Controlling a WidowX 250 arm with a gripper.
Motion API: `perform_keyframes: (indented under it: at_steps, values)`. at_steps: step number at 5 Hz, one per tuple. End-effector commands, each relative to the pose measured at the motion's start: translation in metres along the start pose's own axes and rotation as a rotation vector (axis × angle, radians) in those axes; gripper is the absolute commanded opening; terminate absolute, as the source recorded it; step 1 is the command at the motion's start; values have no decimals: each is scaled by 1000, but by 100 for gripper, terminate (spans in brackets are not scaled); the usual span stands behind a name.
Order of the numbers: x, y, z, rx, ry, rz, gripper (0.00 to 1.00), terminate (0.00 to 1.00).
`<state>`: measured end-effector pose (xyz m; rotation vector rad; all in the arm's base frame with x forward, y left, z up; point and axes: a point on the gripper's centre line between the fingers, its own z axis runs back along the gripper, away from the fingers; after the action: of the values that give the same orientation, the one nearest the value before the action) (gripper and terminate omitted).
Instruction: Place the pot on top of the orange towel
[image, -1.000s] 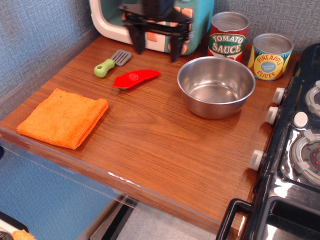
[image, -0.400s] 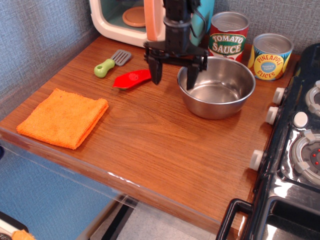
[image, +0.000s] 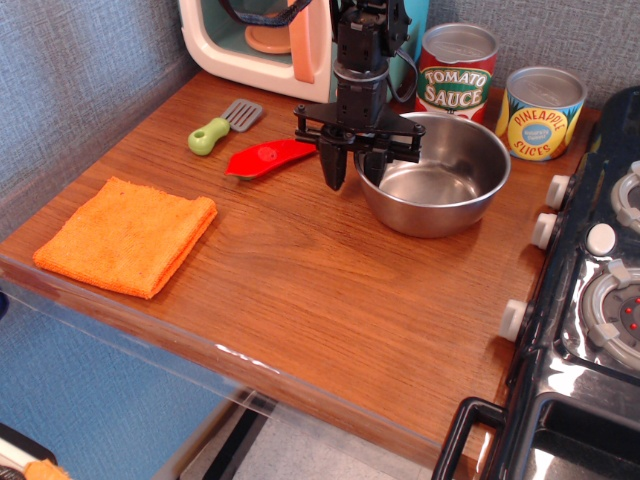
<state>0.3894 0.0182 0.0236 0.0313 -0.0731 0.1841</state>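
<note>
The pot (image: 440, 190), a shiny round steel bowl, stands on the wooden counter at the back right. My gripper (image: 352, 172) points straight down over the pot's left rim. One finger is outside the wall and the other is inside the bowl, with the jaws drawn in on the rim. The pot still rests on the counter. The orange towel (image: 127, 235) lies folded and flat near the front left corner, far to the left of the pot and with nothing on it.
A red tool (image: 270, 156) and a green-handled spatula (image: 222, 125) lie left of the pot. A tomato sauce can (image: 456, 72) and a pineapple can (image: 540, 112) stand behind it. A toy oven (image: 270, 40) is at the back and a stove (image: 600, 280) at the right.
The gripper came down from in front of the toy oven to the pot's left rim. Its wide-open jaws have since narrowed onto the rim. The pot and towel have not moved.
</note>
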Motion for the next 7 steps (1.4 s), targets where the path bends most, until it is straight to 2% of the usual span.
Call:
perform_keyframes:
  at_steps: [1,2,3,4,5,6,7]
  values:
    - [7,5,56,-60,-138,-9,0,0]
    - [8,7,96,-113,-195,-47,0,0]
    - [-4,33,139,-141,-258,-39,0,0]
    - [-42,87,159,-78,-247,-1,0,0]
    - [-76,138,145,22,-178,24,0,0]
    - [-100,189,121,107,-107,70,0,0]
    - [-100,238,99,125,-67,112,0,0]
